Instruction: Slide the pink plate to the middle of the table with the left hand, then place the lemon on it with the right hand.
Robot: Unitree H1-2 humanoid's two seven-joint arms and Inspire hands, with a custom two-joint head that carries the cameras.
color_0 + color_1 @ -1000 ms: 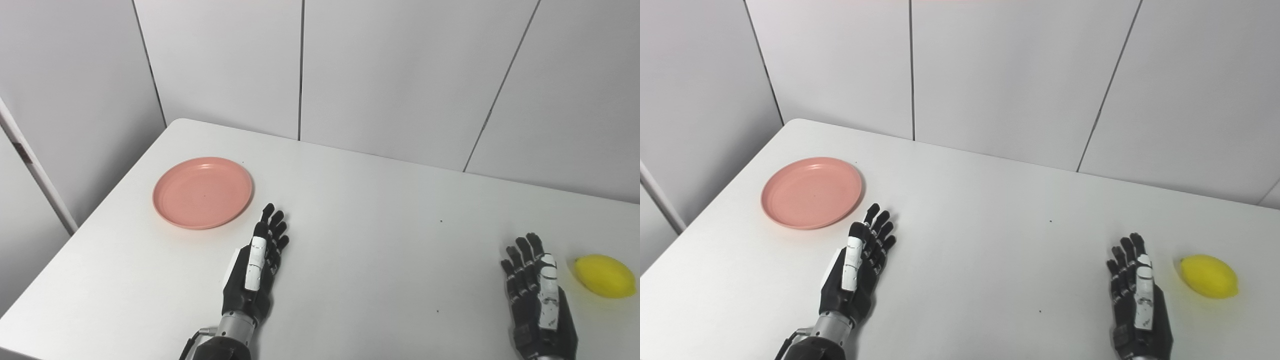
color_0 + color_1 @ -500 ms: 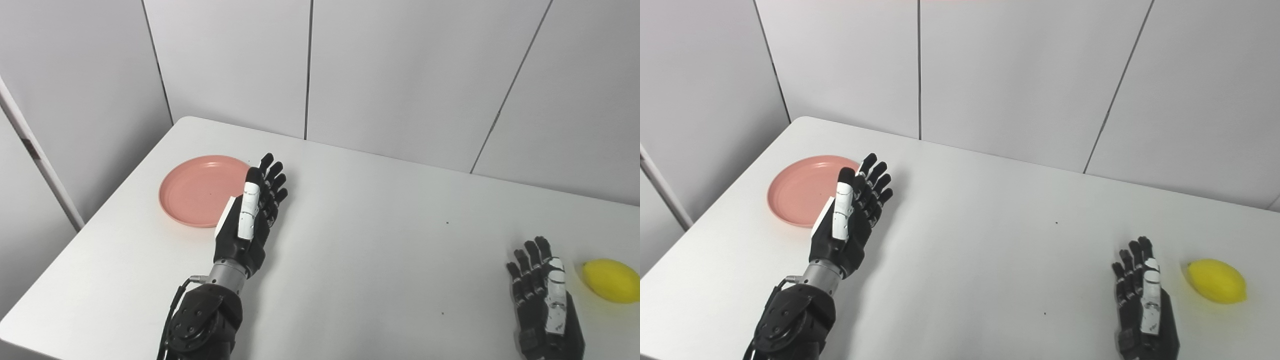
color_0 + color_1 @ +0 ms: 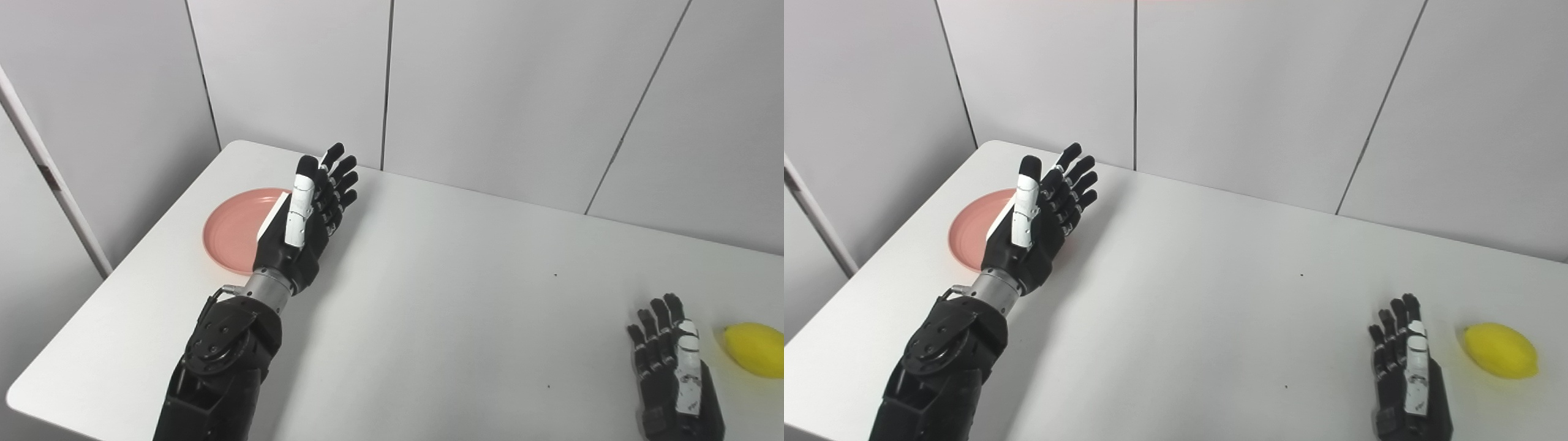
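A: Where is everything?

B: The plate (image 3: 233, 229) lies toward 10 o'clock on the table (image 3: 441, 294), near the left edge. The left hand (image 3: 306, 214) is raised in front of its right side, fingers straight and spread, holding nothing. From here I cannot tell whether it touches the rim.

A: And the other side?

B: The lemon (image 3: 1500, 350) sits at 4 o'clock, just right of the right hand (image 3: 1409, 373), which rests flat on the table, fingers apart and empty.

A: So the step in hand is reaching for the plate?

B: I judge so; the plate is not yet slid. To do it well, the hand should carry on over the plate to its 9 o'clock side, come down with the fingers against the outer rim or pressed flat inside, then draw it toward 3 o'clock.

A: Any risk?

B: Pressing on one edge could tip a shallow plate. Keep the pressure low and even, and stop at the table's middle, well short of the right hand.
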